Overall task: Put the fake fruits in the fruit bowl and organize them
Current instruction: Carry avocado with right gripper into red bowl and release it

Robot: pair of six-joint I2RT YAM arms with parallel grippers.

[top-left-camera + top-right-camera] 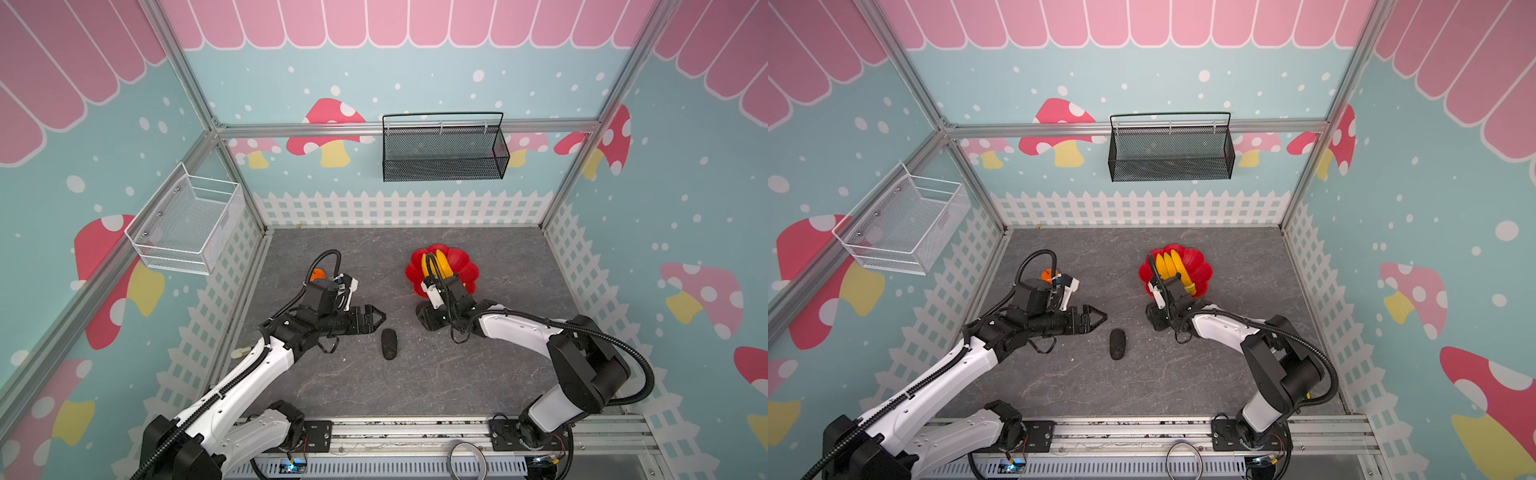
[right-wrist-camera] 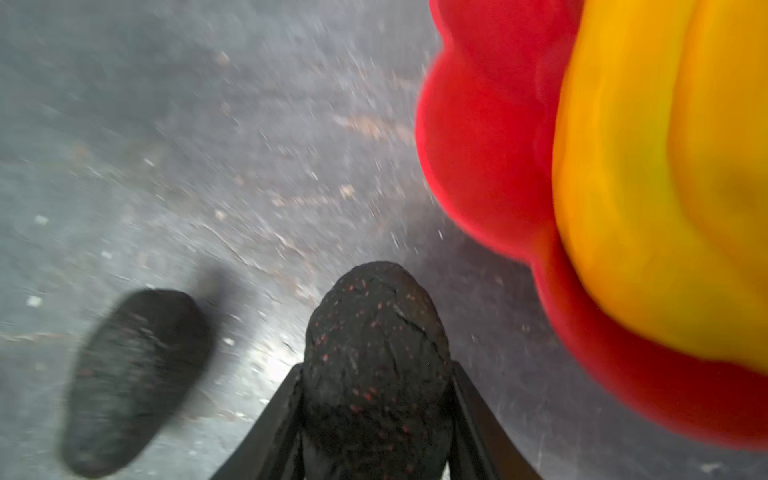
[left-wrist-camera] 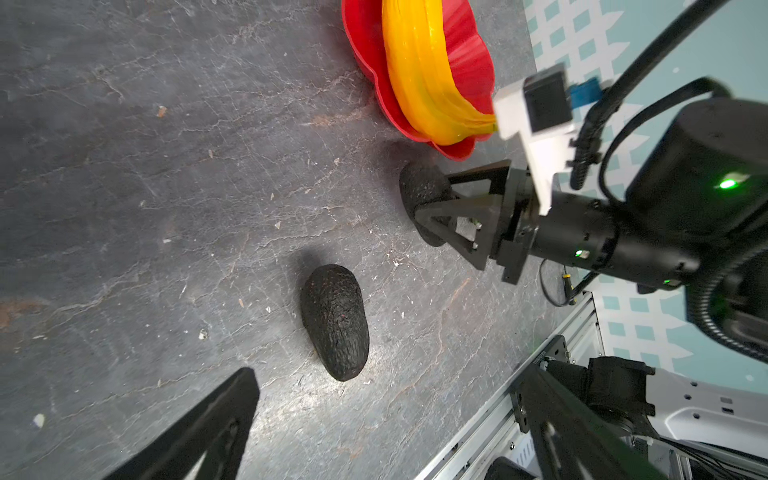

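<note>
The avocado [image 2: 374, 332] in my right gripper [image 2: 376, 370] is dull black and pebbled, flecked with red; the fingers [image 2: 278, 415] look like matt black plastic. The second avocado [image 3: 334, 322] has the same rough skin. The fruit bowl [image 3: 469, 54] is glossy red plastic, the banana bunch [image 3: 415, 75] slick, shiny yellow. The tabletop [image 3: 166, 166] is matt grey, stone-veined and scuffed.

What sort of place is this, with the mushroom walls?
Likely a staged robot test cell: printed mushroom wall panels on an aluminium frame, left arm and right arm bolted to a rail.
</note>
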